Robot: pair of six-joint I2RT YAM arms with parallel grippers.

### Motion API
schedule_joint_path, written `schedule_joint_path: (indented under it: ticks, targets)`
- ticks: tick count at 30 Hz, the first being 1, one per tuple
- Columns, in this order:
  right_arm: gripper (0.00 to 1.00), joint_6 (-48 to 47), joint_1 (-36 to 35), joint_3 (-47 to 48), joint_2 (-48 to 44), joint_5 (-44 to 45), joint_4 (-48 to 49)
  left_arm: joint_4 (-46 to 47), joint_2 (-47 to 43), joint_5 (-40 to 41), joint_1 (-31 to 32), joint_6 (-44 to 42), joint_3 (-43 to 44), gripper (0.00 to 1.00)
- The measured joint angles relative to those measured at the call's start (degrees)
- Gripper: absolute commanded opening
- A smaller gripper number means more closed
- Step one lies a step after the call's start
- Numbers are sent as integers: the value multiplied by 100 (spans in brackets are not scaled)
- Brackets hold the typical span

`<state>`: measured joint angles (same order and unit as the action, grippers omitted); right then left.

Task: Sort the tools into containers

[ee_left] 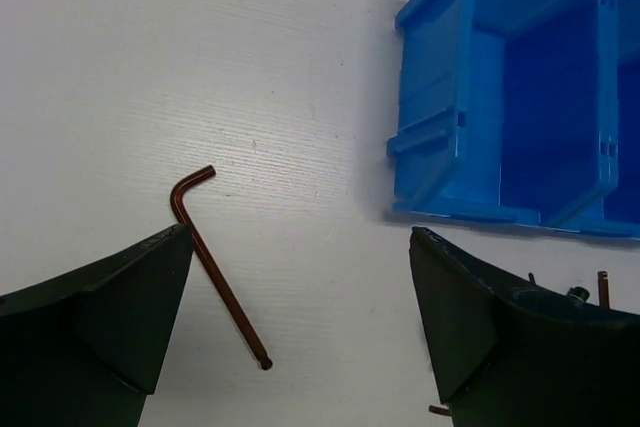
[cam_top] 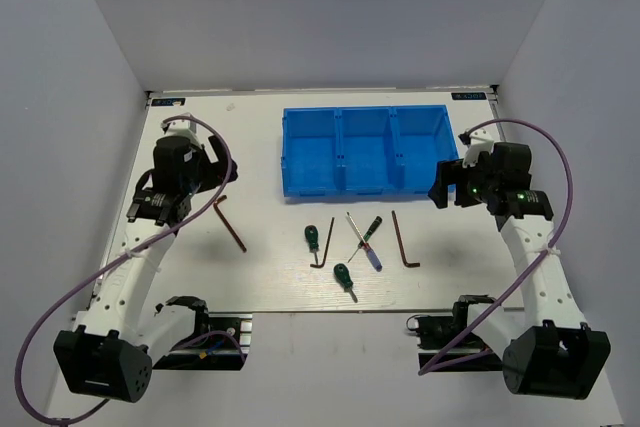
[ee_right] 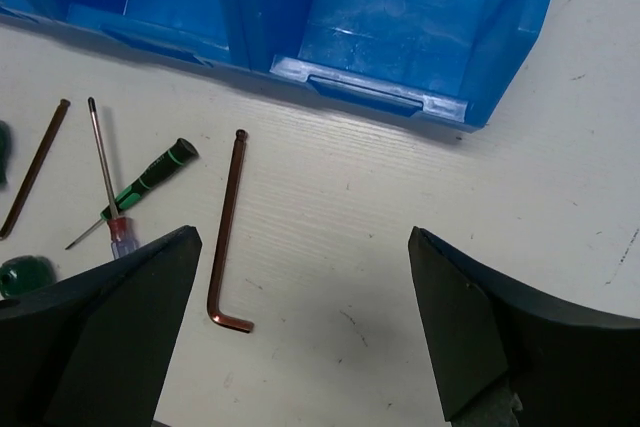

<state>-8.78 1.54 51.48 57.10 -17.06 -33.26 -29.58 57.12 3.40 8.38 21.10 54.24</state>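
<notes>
Seven tools are lying loose on the white bench (cam_top: 270, 282), all on the near side of the blue tray (cam_top: 290, 162), whose three compartments are sitting side by side across the far half.

The left hex key (cam_top: 231, 224) is lying apart from the rest. Its long arm is running diagonally from far-left to near-right, with the short leg at the far end.

The middle hex key (cam_top: 327, 242) is pointing almost straight at the tray, with its bend at the near end turning left. One stubby green screwdriver (cam_top: 311, 236) is lying just beside it, and the other stubby green screwdriver (cam_top: 344, 277) is lying nearer the arms.

The two slim screwdrivers are crossing each other. The blue-handled one (cam_top: 372, 257) is aiming its tip far-left, and the green-handled one (cam_top: 371, 228) is aiming its tip near-left.

The right hex key (ee_right: 226, 227) is also running near-to-far, with its short leg at the near end turning right.

The left fingers (ee_left: 110, 317) are hanging spread wide above the left hex key, gripping nothing. The right fingers (ee_right: 500, 337) are likewise gaping wide and gripping nothing, above the bench beside the right hex key.

The bench top is showing faint grain and scuffs. Plain pale walls are closing it in on three sides.
</notes>
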Motion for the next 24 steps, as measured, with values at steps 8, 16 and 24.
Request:
schedule_joint_path:
  ticks: [8,16,24]
  targets:
    - [45,-798,0,-216,76,-778,-48,-149,437,39,0,275,-221,83]
    - [53,-1134,-4,-299,240,-1602,-302,-345,1082,341,0,564,-308,16]
    - [60,-1250,-7,-649,214,-1705,-289,-490,2144,728,-2,970,-417,68]
